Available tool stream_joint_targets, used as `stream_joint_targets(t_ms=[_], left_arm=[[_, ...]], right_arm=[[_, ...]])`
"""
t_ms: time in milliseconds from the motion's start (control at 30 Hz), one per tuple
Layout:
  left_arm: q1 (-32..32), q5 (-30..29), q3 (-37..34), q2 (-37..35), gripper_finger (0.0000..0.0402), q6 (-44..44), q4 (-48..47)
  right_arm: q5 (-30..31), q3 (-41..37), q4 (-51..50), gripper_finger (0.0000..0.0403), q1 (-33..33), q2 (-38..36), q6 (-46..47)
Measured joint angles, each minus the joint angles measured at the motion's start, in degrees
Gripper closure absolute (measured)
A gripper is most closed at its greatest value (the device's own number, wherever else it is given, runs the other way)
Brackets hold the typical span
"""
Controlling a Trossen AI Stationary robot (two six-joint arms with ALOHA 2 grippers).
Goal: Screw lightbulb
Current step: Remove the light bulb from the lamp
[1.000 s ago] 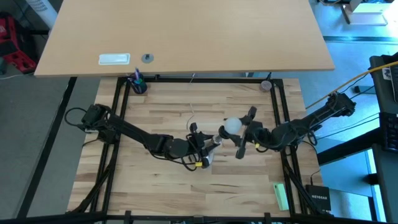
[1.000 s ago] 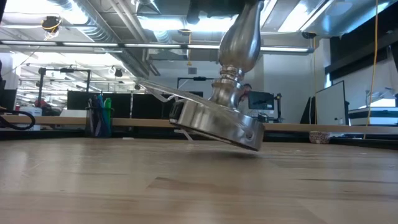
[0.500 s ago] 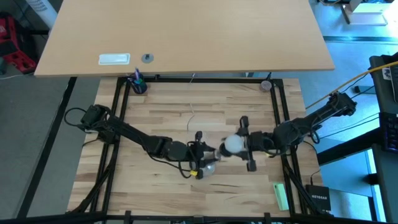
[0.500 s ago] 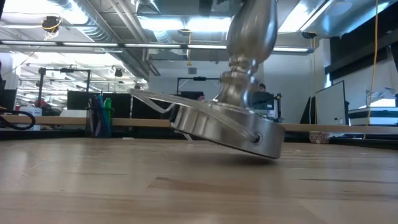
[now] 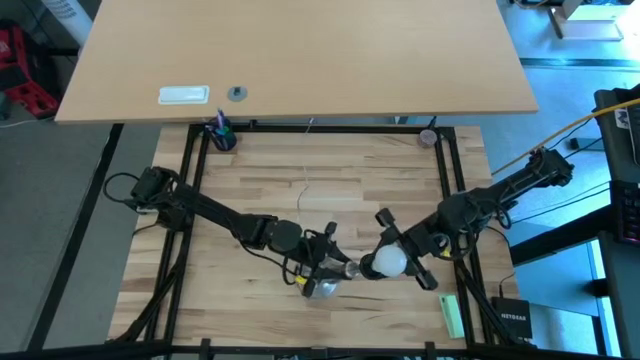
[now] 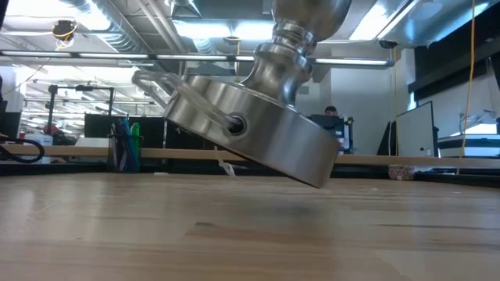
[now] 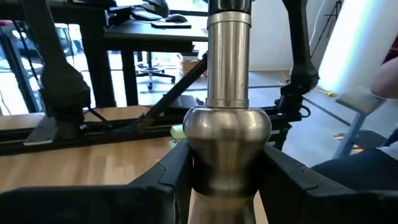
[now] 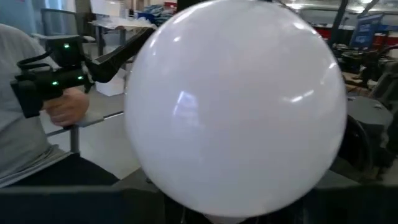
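Note:
The silver stand (image 5: 322, 284) is off the table and tilted, its round base (image 6: 248, 129) up in the low view. My left gripper (image 5: 322, 262) is shut on it near the table's near middle. The white lightbulb (image 5: 387, 262) is in my right gripper (image 5: 400, 258), which is shut on it just right of the stand. The bulb's narrow end points at the stand's socket end (image 5: 352, 270). Whether it is in the socket, I cannot tell. The globe (image 8: 233, 106) fills the right wrist view. My left gripper pinches the stand's bulging middle (image 7: 227, 140) between its two fingers (image 7: 155, 186), which lie across the stem. The tube and dark socket top (image 7: 229, 56) stick out beyond the fingers. The stand is lifted clear of the table, tilted, its base toward the near edge. My right gripper holds the bulb's frosted globe (image 8: 233, 186) between its two fingers (image 8: 74, 199). It comes from the table's right side, roughly level. The bulb is clear of the table, its narrow end toward the stand. The globe itself hides the places of contact.
A cup of pens (image 5: 221, 135) stands at the far left corner and a small round thing (image 5: 428, 137) at the far right. A green object (image 5: 452, 314) lies at the near right edge. A person holding a dark device (image 8: 53, 93) shows beyond the table.
Both grippers have gone toward the table's near edge, keeping their holds. The right gripper has turned about with the bulb. The stand has tipped further, and its base has swung up and closer to the low camera. The bulb stays at the stand's socket end.

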Motion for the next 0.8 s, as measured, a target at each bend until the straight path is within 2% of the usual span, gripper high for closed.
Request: stream_joint_targets(t_ms=[100,367,567,800], left_arm=[[-0.03,-3.28,0.00,0.00,0.0276,0.86,-0.01],[-0.20,-11.50,0.00,0.00,0.0276,1.51,-0.37],[-0.55,-16.53,-0.02,0.00,0.0276,1.51,-0.33],[-1.02,-20.47,-0.02,0.00,0.0276,1.96,-0.04]], right_arm=[[3.26,0.00,0.13,0.0230,0.10,0.00,0.22],[18.29,0.02,-1.28,0.0158,0.22,-0.33,0.28],[23.72,0.02,-4.98,0.0130,0.22,-1.20,0.99],[29.38,0.07,-10.21,0.0123,2.31,-4.78,3.47]])
